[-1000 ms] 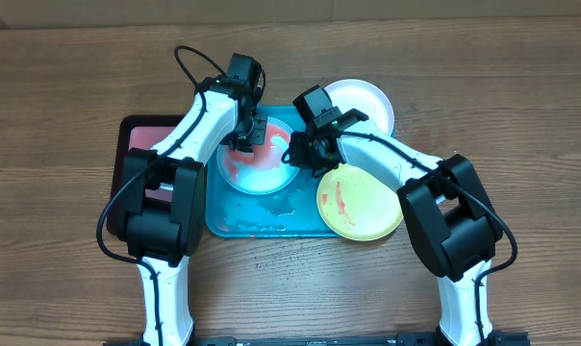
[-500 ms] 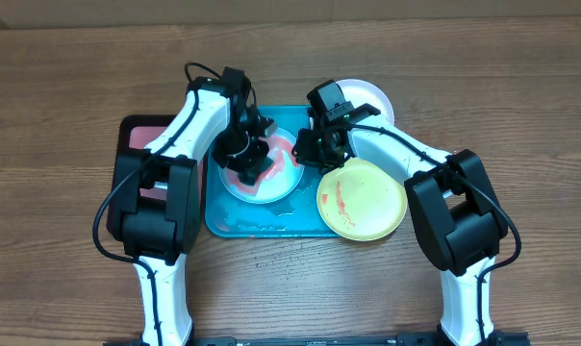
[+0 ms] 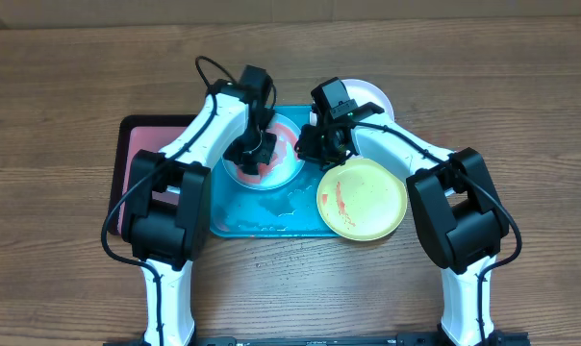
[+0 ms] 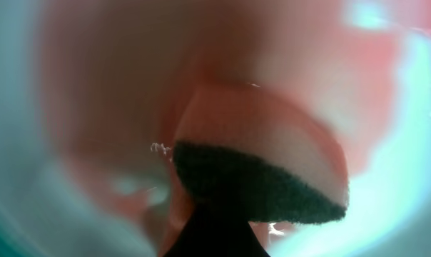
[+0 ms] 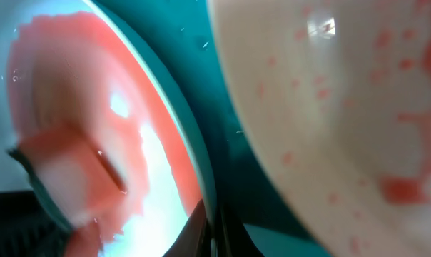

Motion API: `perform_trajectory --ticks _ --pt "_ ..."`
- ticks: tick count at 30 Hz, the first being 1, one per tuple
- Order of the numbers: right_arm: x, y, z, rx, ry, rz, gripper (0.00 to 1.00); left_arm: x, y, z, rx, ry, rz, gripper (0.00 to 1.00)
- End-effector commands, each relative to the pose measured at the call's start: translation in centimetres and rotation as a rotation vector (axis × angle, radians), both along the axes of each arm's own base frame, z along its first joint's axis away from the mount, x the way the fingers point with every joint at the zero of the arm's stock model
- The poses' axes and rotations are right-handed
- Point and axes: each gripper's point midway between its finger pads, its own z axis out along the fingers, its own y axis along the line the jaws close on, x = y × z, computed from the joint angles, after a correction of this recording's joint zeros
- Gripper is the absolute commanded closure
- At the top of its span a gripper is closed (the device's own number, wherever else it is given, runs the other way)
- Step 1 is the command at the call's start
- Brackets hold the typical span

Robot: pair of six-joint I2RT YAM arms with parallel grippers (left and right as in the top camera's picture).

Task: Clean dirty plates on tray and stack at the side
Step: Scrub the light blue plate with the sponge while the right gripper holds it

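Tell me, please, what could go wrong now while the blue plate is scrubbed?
1. The right gripper seems to pinch only the rim of the light blue plate; scrubbing with the sponge could push it loose.
2. The yellow-green plate overhangs the teal tray at its right rim, close to the right arm; a bump might slide it off.

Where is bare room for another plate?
Free: the teal tray's front strip, in front of the light blue plate, left of the yellow-green plate. Bare table lies left of the pinkish-red tray and right of the white plate. The left gripper with its sponge and the right gripper crowd the tray's back.
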Motion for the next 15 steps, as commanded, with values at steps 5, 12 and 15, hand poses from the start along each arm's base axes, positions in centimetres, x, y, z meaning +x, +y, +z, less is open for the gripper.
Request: perform_trajectory --ticks 5,12,15 --pt "-0.3 0.3 -0.3 0.009 0.013 0.009 0.96 -1.4 8.7 0.2 0.442 -0.098 0.560 0.96" --pt "-0.7 0.3 -0.4 0.008 0.030 0.014 0.96 0.2 2.3 -1.7 0.068 -0.002 0.233 0.96" --pt "-1.2 0.8 -0.3 0.014 0.039 0.028 0.96 1.3 -2.2 -1.6 -0.182 -0.010 0.014 0.96"
